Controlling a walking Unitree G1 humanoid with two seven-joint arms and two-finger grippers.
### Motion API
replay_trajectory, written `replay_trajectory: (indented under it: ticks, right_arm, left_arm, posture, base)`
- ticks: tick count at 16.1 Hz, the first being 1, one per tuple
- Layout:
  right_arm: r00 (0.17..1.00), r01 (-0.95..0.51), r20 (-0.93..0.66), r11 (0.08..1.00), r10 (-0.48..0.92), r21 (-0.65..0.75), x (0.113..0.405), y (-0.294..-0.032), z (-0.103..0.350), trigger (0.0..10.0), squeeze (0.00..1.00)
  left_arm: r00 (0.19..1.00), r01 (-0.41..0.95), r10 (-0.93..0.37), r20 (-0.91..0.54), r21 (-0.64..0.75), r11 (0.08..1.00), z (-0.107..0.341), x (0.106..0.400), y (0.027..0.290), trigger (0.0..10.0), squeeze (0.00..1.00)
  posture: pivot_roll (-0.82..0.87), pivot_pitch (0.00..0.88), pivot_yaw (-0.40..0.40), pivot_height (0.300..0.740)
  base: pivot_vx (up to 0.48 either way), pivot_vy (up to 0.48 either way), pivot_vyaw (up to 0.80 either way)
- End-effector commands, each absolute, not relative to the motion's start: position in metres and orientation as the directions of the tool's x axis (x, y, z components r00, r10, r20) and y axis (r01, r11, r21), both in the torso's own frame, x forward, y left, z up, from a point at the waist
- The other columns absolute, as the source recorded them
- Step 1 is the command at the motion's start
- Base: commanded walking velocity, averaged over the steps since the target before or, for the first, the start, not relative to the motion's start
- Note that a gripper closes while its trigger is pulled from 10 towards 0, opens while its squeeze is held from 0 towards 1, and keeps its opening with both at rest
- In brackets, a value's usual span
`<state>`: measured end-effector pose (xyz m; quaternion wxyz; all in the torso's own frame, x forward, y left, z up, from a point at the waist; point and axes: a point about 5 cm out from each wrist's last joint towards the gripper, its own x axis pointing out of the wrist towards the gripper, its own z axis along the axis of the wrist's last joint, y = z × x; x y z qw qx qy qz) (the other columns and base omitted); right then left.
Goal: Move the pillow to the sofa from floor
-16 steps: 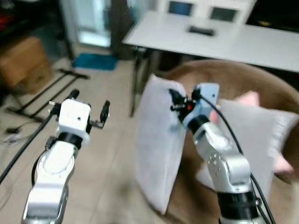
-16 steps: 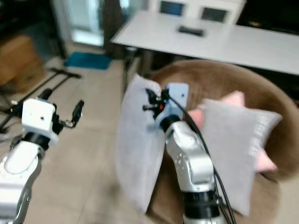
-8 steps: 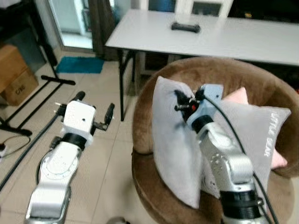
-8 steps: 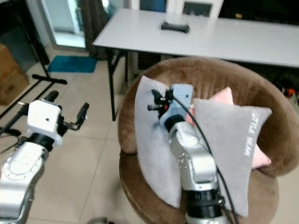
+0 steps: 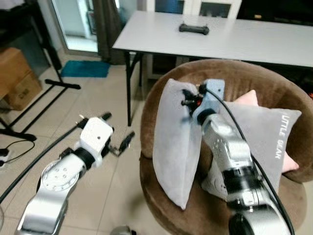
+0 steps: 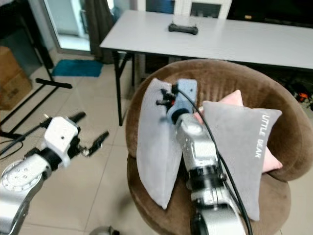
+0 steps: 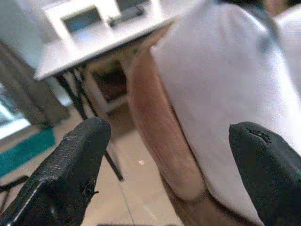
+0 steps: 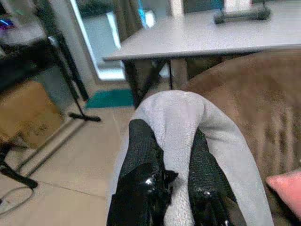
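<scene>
Pinching the top corner of the pillow, your right end effector holds it upright over the left side of the round brown sofa. Let go here and I judge it could tip outward over the rim onto the floor. Your left end effector hangs spread over open tiles; deeper in, another grey cushion crowds the seat.
</scene>
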<state>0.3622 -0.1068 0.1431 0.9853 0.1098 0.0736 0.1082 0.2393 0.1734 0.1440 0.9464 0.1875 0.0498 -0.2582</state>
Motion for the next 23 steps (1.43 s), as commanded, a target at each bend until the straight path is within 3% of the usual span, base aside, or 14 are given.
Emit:
replay_trajectory:
  ticks: [1,4,5,6,8,11,14,16,21,23]
  right_arm:
    - [0.981,-0.14,-0.101,0.964,0.166,0.224,0.376,-0.122,0.149,10.0,0.0]
    - [0.985,-0.034,-0.164,0.996,0.047,0.082,0.393,-0.146,0.145,10.0,0.0]
    - [0.986,0.01,-0.166,1.0,-0.006,0.029,0.395,-0.156,0.146,10.0,0.53]
    - [0.983,0.066,-0.171,0.997,-0.072,-0.036,0.396,-0.173,0.146,10.0,1.0]
    - [0.981,0.084,-0.171,0.996,-0.086,-0.018,0.396,-0.184,0.146,10.0,1.0]
    - [0.973,0.15,-0.155,0.981,-0.169,-0.122,0.394,-0.211,0.149,10.0,1.0]
    - [0.97,0.219,-0.108,0.976,-0.216,0.009,0.39,-0.236,0.156,10.0,1.0]
    - [0.987,0.155,-0.05,0.985,-0.151,0.077,0.386,-0.242,0.157,10.0,1.0]
    - [0.996,0.074,0.043,0.988,-0.081,0.136,0.336,-0.215,0.132,10.0,1.0]
    - [0.993,0.118,0.01,0.98,-0.121,0.159,0.289,-0.2,0.125,10.0,1.0]
  left_arm:
    - [0.83,0.557,-0.513,-0.218,0.31,0.77,0.144,0.237,0.17,10.0,0.0]
    - [0.799,0.6,-0.543,-0.259,0.289,0.746,0.142,0.233,0.171,10.0,0.0]
    - [0.796,0.604,-0.545,-0.263,0.287,0.744,0.142,0.232,0.172,10.0,0.0]
    - [0.796,0.603,-0.543,-0.266,0.287,0.744,0.142,0.231,0.173,10.0,0.0]
    - [0.798,0.601,-0.54,-0.267,0.289,0.745,0.142,0.231,0.173,10.0,0.0]
    - [0.801,0.597,-0.536,-0.265,0.286,0.75,0.141,0.231,0.173,10.0,0.0]
    - [0.826,0.563,-0.514,-0.231,0.287,0.775,0.14,0.235,0.17,10.0,0.0]
    - [0.894,0.447,-0.421,-0.149,0.319,0.836,0.143,0.245,0.168,10.0,0.0]
    - [0.962,0.268,-0.268,-0.046,0.333,0.904,0.147,0.261,0.166,10.0,0.0]
    - [0.967,0.247,-0.251,-0.034,0.341,0.907,0.145,0.262,0.165,10.0,0.0]
  posture:
    - [0.16,0.0,-0.023,0.74]
    - [0.17,0.0,-0.028,0.74]
    - [0.17,0.0,-0.03,0.74]
    - [0.18,0.0,-0.038,0.74]
    - [0.19,0.0,-0.043,0.74]
    - [0.18,0.0,-0.045,0.74]
    - [0.16,0.0,-0.051,0.74]
    - [0.15,0.0,-0.053,0.74]
    - [0.07,0.0,0.021,0.74]
    - [0.05,0.0,0.037,0.74]
  base:
    - [0.0,0.0,0.0]
    - [0.0,0.0,0.0]
    - [0.0,0.0,0.0]
    - [0.0,0.0,0.0]
    - [0.0,0.0,0.0]
    - [0.0,0.0,0.0]
    - [0.0,0.0,0.0]
    - [0.0,0.0,0.0]
    - [0.0,0.0,-0.47]
    - [0.0,0.0,-0.78]
